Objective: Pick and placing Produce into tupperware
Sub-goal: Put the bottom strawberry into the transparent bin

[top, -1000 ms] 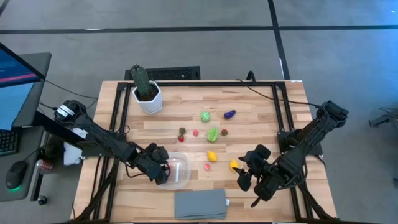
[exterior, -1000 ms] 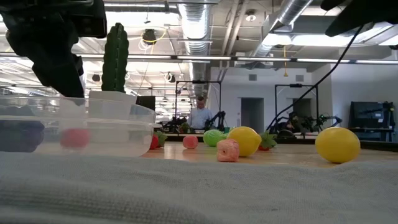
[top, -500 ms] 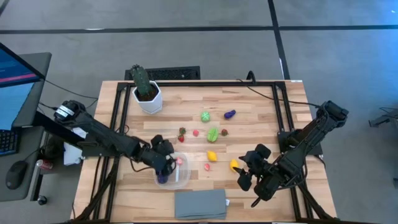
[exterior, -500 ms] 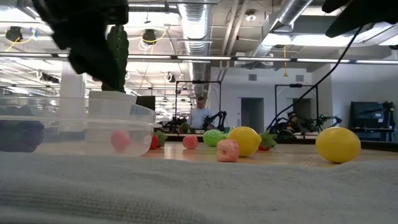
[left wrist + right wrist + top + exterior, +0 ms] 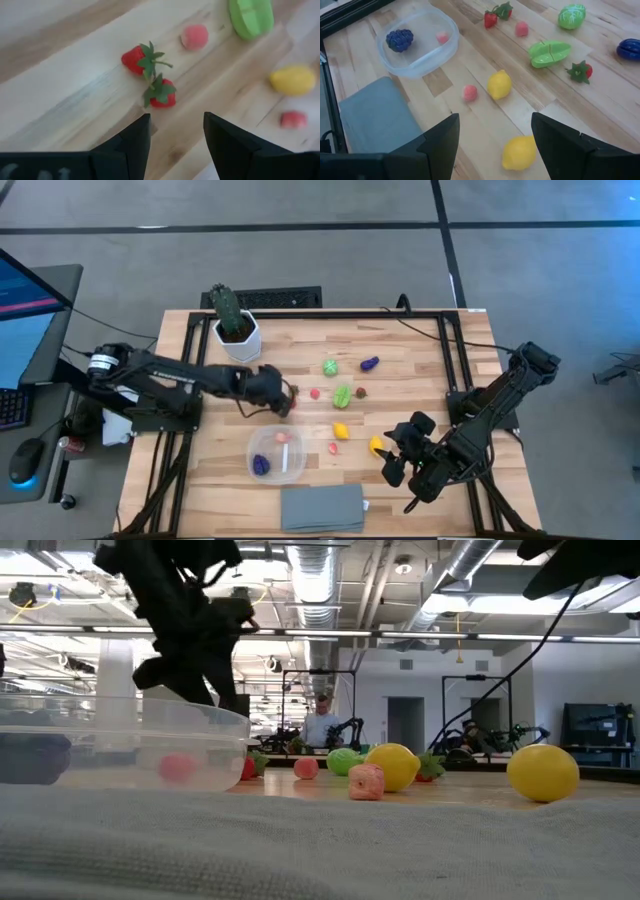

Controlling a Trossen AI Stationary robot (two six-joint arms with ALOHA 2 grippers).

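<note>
The left gripper, jaws apart and empty, has left the tupperware for the strawberries; the pink piece stays inside.

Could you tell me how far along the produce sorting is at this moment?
Done: the tupperware holds two pieces, a purple berry and a small pink piece.

In hand: nothing is held; the open left gripper hangs just short of the pair of strawberries, while the open right gripper waits near a lemon.

Left: roughly ten pieces lie on the table.
</note>
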